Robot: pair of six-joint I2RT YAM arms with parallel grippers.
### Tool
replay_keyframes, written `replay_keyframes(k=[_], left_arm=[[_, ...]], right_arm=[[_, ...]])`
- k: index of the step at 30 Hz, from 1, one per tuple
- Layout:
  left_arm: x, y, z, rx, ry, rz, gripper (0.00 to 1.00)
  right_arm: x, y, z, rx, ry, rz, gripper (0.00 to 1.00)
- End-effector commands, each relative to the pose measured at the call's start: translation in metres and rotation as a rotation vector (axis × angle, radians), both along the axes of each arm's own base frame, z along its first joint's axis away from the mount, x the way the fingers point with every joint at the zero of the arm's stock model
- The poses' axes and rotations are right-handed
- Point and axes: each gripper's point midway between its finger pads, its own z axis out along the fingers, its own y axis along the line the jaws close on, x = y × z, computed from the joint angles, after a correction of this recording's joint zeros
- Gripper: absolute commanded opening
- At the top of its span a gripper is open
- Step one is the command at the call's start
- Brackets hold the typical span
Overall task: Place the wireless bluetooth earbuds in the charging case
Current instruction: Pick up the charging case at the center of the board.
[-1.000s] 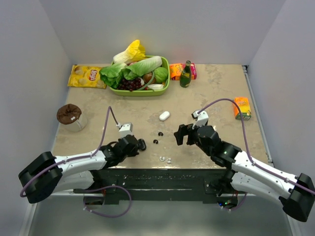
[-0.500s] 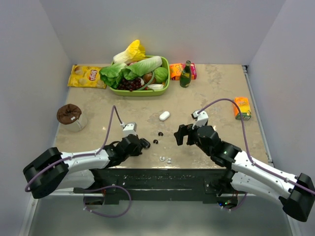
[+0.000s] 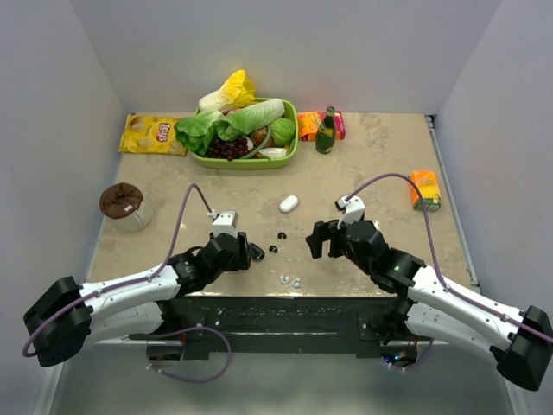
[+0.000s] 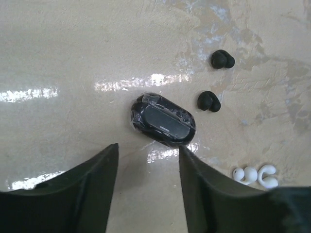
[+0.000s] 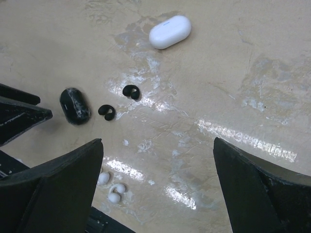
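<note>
A glossy black charging case (image 4: 163,120) lies shut on the table just ahead of my left gripper (image 4: 148,148), which is open, its right fingertip close to the case's end. Two black earbuds (image 4: 222,59) (image 4: 209,101) lie to the case's right, and two white earbuds (image 4: 245,174) (image 4: 268,175) nearer the table's front edge. A white charging case (image 5: 169,32) lies shut farther back. My right gripper (image 5: 158,143) hangs open over bare table to the right of the earbuds, holding nothing. The top view shows both grippers (image 3: 256,253) (image 3: 315,239) flanking the black earbuds (image 3: 282,235).
At the back stand a green basket (image 3: 246,162) of vegetables, a yellow chips bag (image 3: 151,134), a dark bottle (image 3: 326,130) and orange packets (image 3: 309,125). An orange carton (image 3: 425,190) sits at the right, a brown-lidded jar (image 3: 121,203) at the left.
My left gripper has opened beside the black case, which rests on the table. The left arm rose slightly. The right arm has not moved.
</note>
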Motion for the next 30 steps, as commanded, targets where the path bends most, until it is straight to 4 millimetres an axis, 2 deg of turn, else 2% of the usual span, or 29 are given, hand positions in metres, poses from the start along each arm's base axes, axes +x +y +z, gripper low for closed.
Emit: replay_keyframes(k=[1,2,5,6,9,11,17,21,22,30], left_arm=[[0.003,-0.001,0.005,0.058,-0.047,-0.071,0.64],[0.003,0.0,0.004,0.076,-0.064,-0.091,0.65],[0.002,0.0,0.005,0.09,-0.088,-0.131,0.79],[0.003,-0.001,0.009,0.09,-0.09,-0.134,1.0],[0.002,-0.001,0.008,0.113,-0.091,-0.162,1.0],[0.002,-0.009,0.009,0.104,-0.115,-0.215,1.0],[0.003,-0.015,-0.01,0.195,-0.059,-0.274,1.0],[0.009,-0.024,-0.008,0.23,-0.045,-0.287,1.0],[0.009,-0.022,-0.013,0.255,-0.03,-0.285,1.0],[0.015,-0.029,-0.012,0.301,-0.021,-0.32,1.0]], right_arm=[[0.001,0.01,0.024,0.048,-0.033,0.036,0.98],[0.0,0.01,0.024,0.046,-0.032,0.041,0.98],[0.0,0.011,0.022,0.044,-0.027,0.047,0.98],[0.0,0.01,0.022,0.044,-0.027,0.045,0.98],[-0.001,0.01,0.022,0.042,-0.026,0.047,0.98],[-0.002,0.01,0.022,0.043,-0.025,0.051,0.98],[-0.003,0.013,0.024,0.044,-0.024,0.066,0.98],[-0.003,0.014,0.025,0.042,-0.021,0.07,0.98],[-0.003,0.014,0.024,0.04,-0.019,0.072,0.98],[-0.003,0.014,0.023,0.038,-0.015,0.07,0.98]])
